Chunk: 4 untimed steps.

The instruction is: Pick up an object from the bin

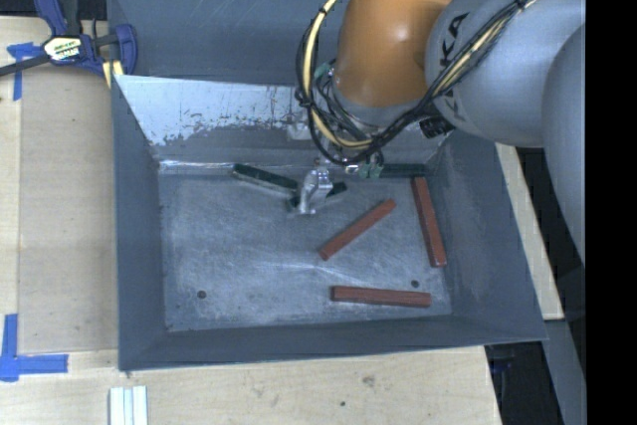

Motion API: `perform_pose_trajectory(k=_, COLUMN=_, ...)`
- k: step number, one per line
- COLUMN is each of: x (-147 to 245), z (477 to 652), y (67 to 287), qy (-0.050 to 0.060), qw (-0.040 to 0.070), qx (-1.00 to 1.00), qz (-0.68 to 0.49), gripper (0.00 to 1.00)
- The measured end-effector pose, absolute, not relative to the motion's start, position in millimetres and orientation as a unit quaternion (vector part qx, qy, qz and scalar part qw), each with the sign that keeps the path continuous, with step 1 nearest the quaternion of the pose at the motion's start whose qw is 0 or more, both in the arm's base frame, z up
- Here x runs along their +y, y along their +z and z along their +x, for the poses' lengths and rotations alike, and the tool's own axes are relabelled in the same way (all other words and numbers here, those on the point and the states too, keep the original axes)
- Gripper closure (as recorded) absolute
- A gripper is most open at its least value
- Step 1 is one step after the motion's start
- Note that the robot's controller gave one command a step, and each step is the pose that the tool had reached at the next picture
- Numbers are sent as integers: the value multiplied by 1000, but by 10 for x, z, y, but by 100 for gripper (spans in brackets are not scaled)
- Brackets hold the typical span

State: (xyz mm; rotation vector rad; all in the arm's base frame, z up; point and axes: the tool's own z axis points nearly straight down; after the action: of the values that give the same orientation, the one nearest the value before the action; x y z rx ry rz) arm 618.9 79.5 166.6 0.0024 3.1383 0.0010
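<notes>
Pincer (312,192) low over the bin floor (239,264), at 12 o'clock of the floor's centre and close to the back wall (219,109); whether it is open or closed cannot be told, nor whether it has hold of anything; the orange wrist cover (393,35) and looped cables (318,105) hang above it.

Nearest thing: a dark slender object (261,176), its kind unclear, lying flat and running from just beside the pincer toward 9 o'clock; judged the likeliest thing to be picked.

Further out: a reddish-brown diagonal bar (356,229) at the pincer's 4 o'clock; a like upright bar (430,221) at 3 o'clock along the right wall; a third flat bar (381,296) at 5 o'clock near the front wall; all three apart from one another.

Risks, as judgement: the thin dark object lies flat on metal, so a closing grasp may slide off or nudge it toward the back wall; so near that wall, the wrist has little clearance.

Surface: grey metal bin (139,264), sloped walls, scuffed floor with much open room at 7 to 9 o'clock.
</notes>
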Motion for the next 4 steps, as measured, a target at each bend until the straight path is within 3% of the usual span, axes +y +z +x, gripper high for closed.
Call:
perform_pose_trajectory(k=1, x=795, z=6189, y=1666, qy=0, qw=2, qx=1000, qz=1, gripper=0)
perform_pose_trajectory(k=2, x=746, z=6204, y=1260, qy=1, qw=4, qx=999, qz=40, gripper=0)
perform_pose_trajectory(k=3, x=670, z=6336, y=783, qy=2, qw=11, qx=999, qz=31, gripper=100)
perform_pose_trajectory(k=4, x=670, z=6336, y=783, qy=2, qw=11, qx=999, qz=31, gripper=100)
